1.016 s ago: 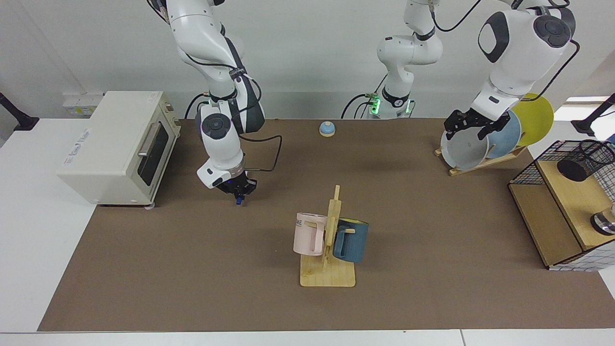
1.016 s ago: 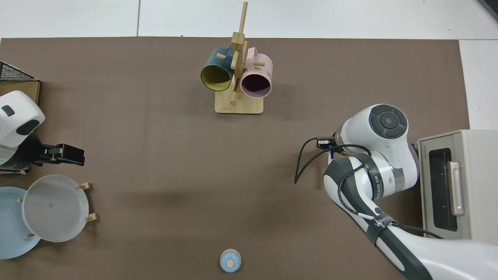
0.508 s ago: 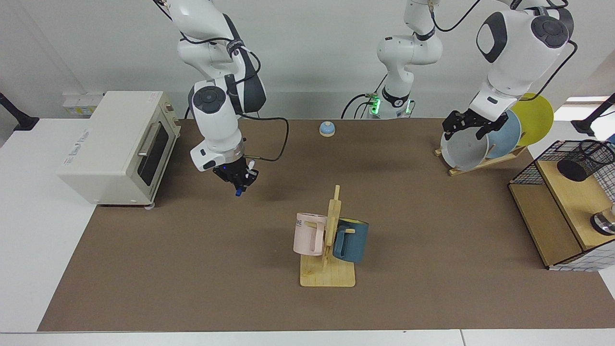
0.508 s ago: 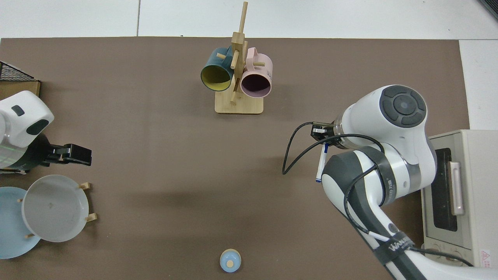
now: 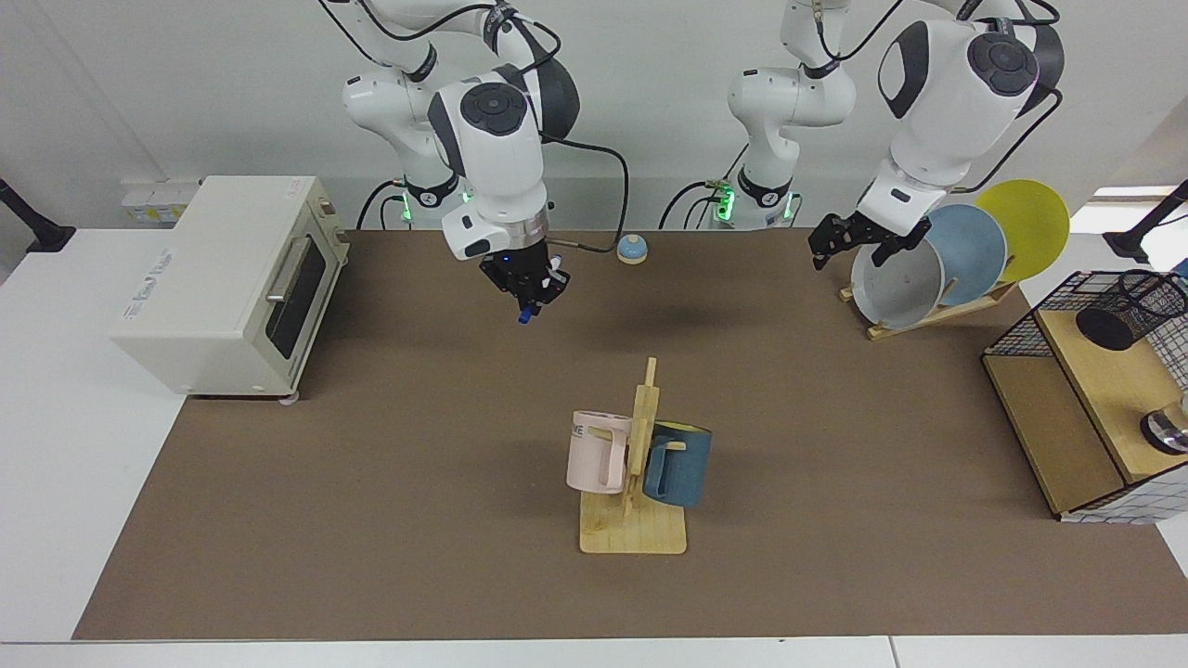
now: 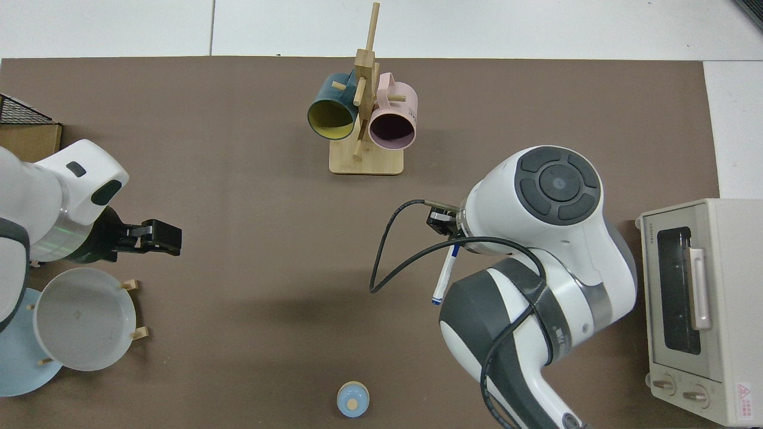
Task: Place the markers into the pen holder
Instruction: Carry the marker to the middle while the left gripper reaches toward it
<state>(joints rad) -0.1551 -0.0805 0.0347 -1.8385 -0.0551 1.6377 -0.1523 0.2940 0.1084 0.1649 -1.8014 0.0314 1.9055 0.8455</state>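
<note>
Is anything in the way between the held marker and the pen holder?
The right gripper holds the marker off the table. Between it and the pen holder on the basket shelf are the left gripper and the plate rack. The mug tree stands nearer the camera, likely clear.

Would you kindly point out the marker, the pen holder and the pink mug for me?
marker (image 6: 442,280): top view, on the white barrel below the right hand.
pen holder (image 5: 1154,295): facing view, on the black mesh wall near the rim.
pink mug (image 5: 594,455): facing view, on its outer side wall.
</note>
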